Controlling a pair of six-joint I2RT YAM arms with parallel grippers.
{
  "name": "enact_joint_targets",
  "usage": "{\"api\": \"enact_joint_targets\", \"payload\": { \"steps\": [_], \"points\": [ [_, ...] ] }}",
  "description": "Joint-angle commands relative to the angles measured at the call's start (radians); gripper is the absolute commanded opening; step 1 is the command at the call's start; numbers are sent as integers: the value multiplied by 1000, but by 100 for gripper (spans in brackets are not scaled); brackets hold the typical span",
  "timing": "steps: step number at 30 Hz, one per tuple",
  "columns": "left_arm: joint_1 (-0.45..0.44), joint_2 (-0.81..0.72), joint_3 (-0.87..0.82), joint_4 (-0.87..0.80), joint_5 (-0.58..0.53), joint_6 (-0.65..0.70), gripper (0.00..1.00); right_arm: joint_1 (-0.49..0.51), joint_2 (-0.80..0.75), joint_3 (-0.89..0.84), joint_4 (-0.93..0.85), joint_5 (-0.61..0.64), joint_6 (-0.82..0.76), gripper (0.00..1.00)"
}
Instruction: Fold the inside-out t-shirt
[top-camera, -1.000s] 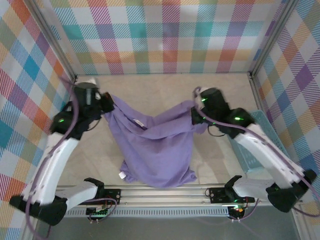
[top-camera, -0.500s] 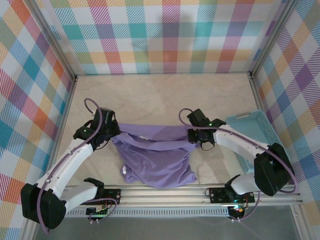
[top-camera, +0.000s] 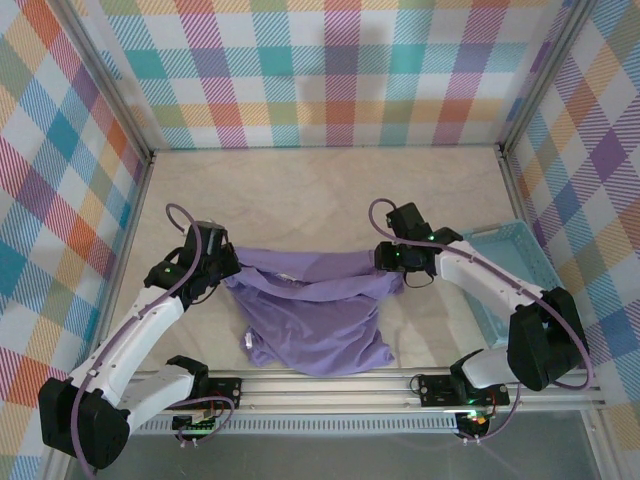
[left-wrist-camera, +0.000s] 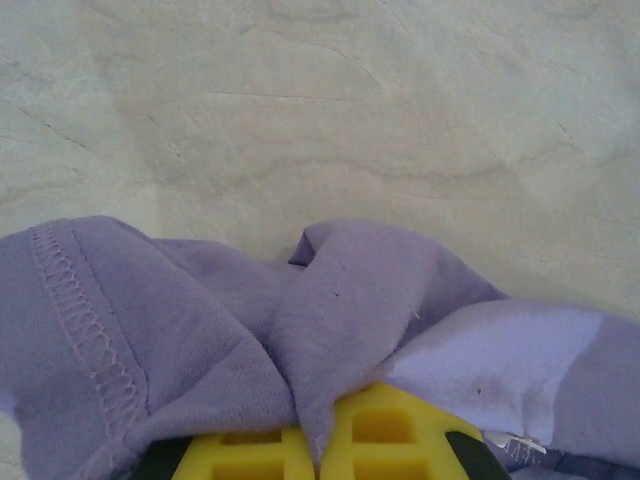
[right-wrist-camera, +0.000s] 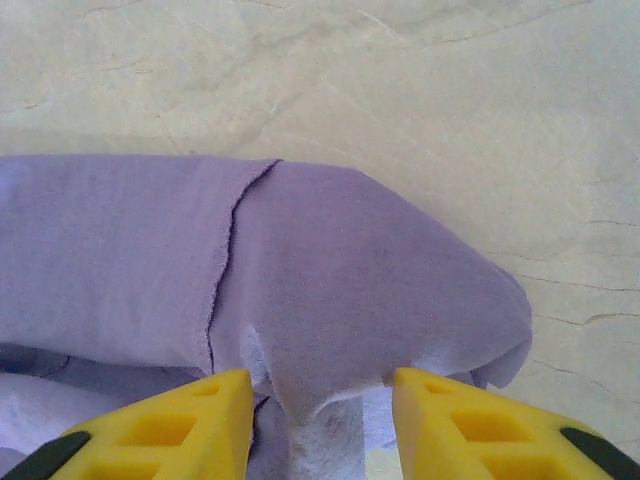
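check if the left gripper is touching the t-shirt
Touching. The left wrist view shows the left gripper shut on the t-shirt, a fold pinched between its fingers.

Plain lavender-purple t-shirt (top-camera: 318, 320) on a cream table (top-camera: 300, 195) veined like marble. Light blue basket (top-camera: 515, 240) at the table's right edge; surrounding walls (top-camera: 330, 70) in pastel multicolour plaid

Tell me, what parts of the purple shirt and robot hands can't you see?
- Top view: sleeves and collar of the t-shirt, lost in its own folds.
- Left wrist view: fingertips of the left gripper, buried under bunched cloth.
- Right wrist view: finger bases of the right gripper, cut off by the bottom edge.
- Top view: part of the basket, behind the right arm.
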Motion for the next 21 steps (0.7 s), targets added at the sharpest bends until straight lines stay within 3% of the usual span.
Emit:
{"api": "enact_joint_targets", "payload": {
  "steps": [1,6,10,21],
  "points": [
    [9,-9,7,3,-37,9,0,-32,-45,11,-20,-5,-24,44],
    [12,10,31,-30,-100,6,0,-137,-88,-29,-37,-29,6,43],
    [13,36,48,-32,-100,1,0,-256,-102,-107,-6,-127,51,38],
    [14,53,51,-22,-92,-1,0,-263,-19,-218,164,-276,57,37]
  ]
}}
